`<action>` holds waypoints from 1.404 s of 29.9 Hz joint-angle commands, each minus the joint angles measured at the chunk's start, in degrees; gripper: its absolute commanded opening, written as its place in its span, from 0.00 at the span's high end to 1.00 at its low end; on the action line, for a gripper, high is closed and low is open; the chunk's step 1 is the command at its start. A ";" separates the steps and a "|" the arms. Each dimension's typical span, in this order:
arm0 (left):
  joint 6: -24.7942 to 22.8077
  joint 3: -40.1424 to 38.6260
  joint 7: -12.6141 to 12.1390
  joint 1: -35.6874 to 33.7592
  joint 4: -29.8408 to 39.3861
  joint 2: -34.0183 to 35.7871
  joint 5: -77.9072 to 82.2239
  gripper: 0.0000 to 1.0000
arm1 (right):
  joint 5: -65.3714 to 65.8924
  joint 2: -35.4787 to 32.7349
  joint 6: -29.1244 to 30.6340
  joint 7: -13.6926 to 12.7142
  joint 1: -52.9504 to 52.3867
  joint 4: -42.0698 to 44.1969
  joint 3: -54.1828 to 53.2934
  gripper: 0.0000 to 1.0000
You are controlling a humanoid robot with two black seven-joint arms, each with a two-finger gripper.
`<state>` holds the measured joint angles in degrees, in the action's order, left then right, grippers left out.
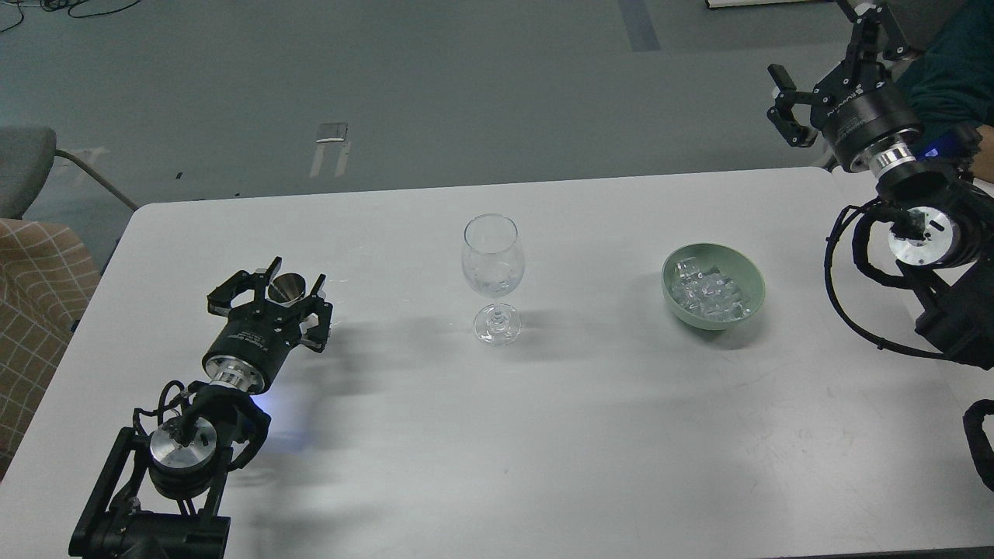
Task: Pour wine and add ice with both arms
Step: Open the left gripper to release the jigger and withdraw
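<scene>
An empty clear wine glass (491, 273) stands upright mid-table. A pale green bowl (751, 278) to its right holds a pile of small clear ice cubes (708, 293). A small metal cup (289, 288) stands on the table at the left. My left gripper (293, 277) is open, low over the table, with one finger on each side of the cup; I cannot tell whether they touch it. My right gripper (821, 66) is open and empty, raised beyond the table's far right corner, well away from the bowl.
The white table (543, 435) ends at a far edge just behind the glass. A grey chair (27, 167) and a checked cloth (39, 295) are off its left side. A person's dark sleeve (951, 62) is behind my right arm.
</scene>
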<state>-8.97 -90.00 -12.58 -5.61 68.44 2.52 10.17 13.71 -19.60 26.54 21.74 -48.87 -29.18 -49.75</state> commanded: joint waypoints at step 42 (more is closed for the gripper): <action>-12.91 -13.61 -10.62 10.45 4.43 3.62 -3.22 0.02 | -0.09 -1.67 0.09 -0.03 0.00 -0.18 -0.09 0.00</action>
<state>-20.50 -101.15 -22.54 4.47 72.91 4.78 7.90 13.71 -20.83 26.60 21.71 -48.87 -29.28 -49.83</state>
